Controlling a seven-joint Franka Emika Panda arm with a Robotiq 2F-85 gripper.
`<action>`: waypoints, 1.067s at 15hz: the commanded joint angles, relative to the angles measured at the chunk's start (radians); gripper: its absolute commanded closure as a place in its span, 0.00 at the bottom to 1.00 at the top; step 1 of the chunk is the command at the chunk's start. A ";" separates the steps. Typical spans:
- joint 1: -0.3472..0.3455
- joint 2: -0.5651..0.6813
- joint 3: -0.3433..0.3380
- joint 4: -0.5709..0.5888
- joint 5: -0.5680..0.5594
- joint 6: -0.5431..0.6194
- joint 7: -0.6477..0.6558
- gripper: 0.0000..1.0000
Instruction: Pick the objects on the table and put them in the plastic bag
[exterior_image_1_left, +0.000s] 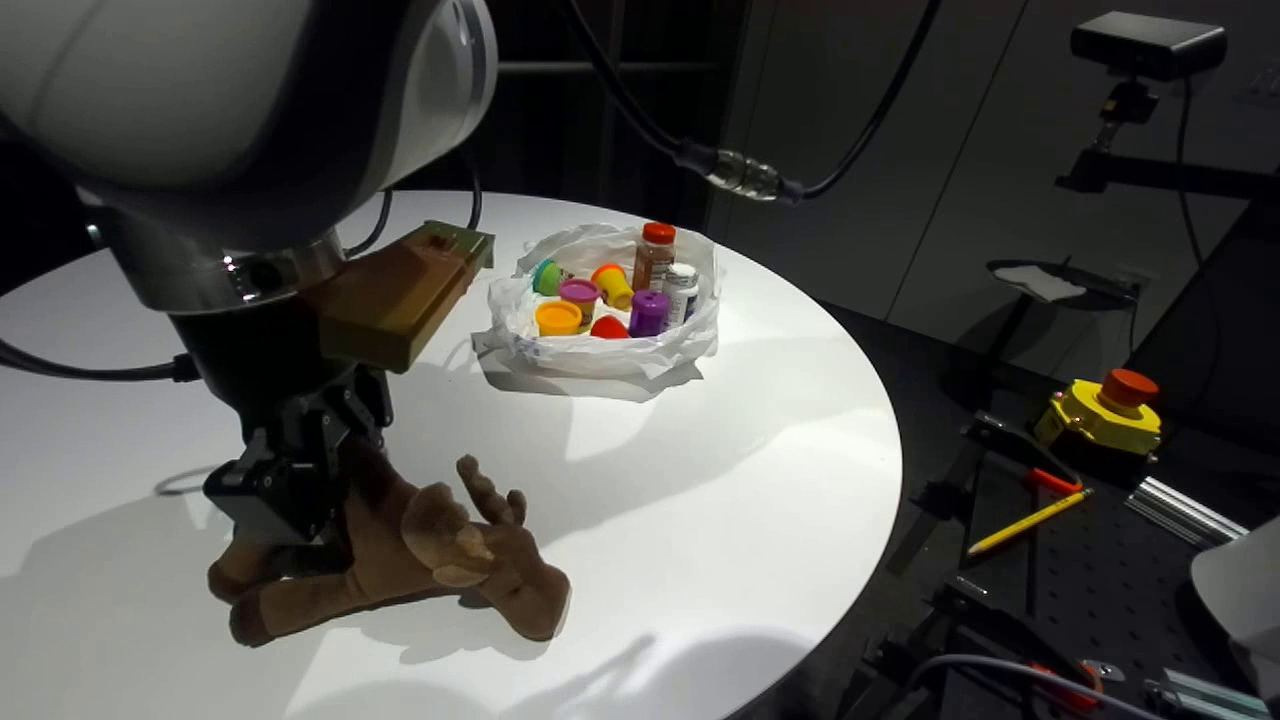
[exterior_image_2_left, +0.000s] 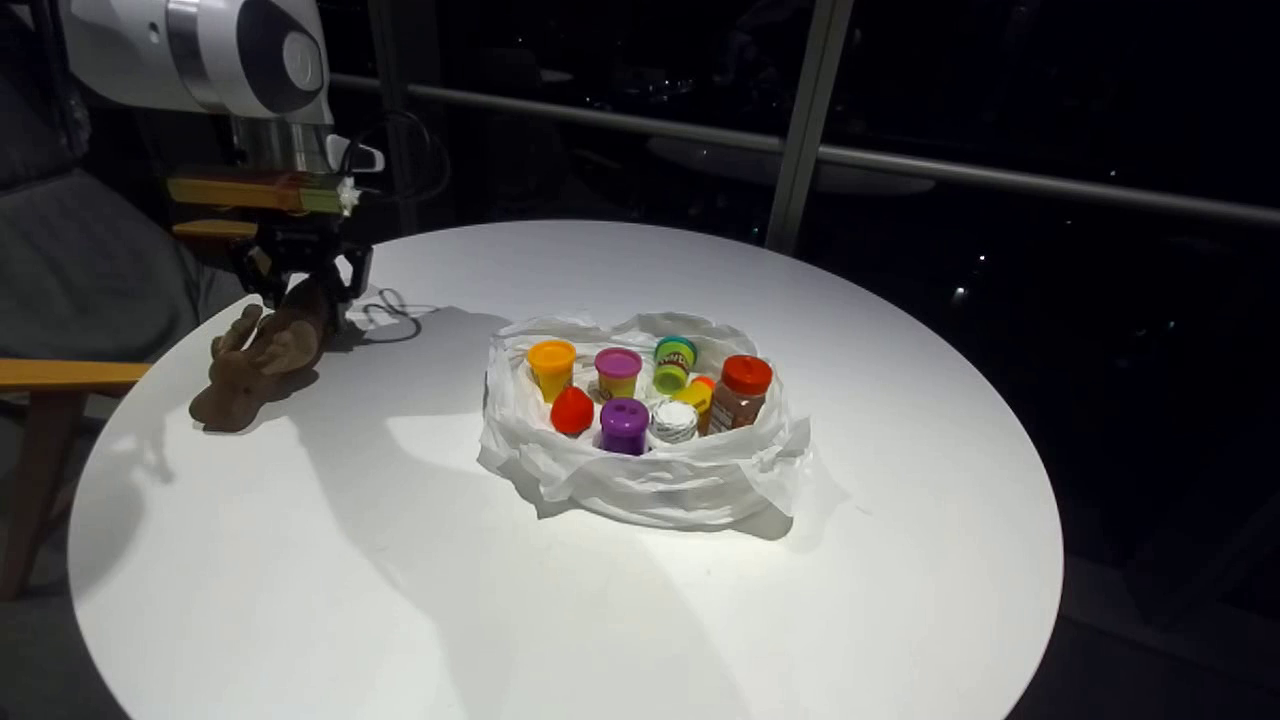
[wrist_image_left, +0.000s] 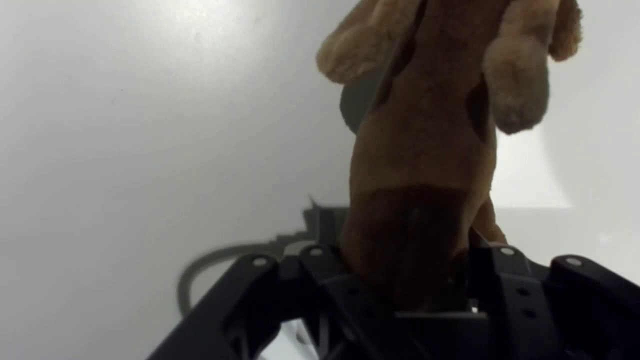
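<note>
A brown plush antlered animal lies on the white table. My gripper reaches down over its rear half. In the wrist view the body of the plush fills the space between the fingers, which press on both sides of it; the fingertips are partly hidden. Well apart from it, the plastic bag sits spread wide, its mouth facing up. Inside show an orange cup, a red ball, a purple jar, a teal-lidded cup and several more pieces.
A red-lidded bottle and a white bottle stand in the bag among the toys. Beyond the table edge are a yellow stop box and a pencil. A wooden chair is close to the table's edge near the plush.
</note>
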 joint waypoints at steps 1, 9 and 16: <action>0.027 -0.092 -0.036 -0.048 -0.019 -0.022 0.102 0.74; 0.036 -0.441 -0.111 -0.272 -0.107 -0.053 0.393 0.85; -0.043 -0.508 -0.200 -0.289 -0.331 -0.133 0.630 0.81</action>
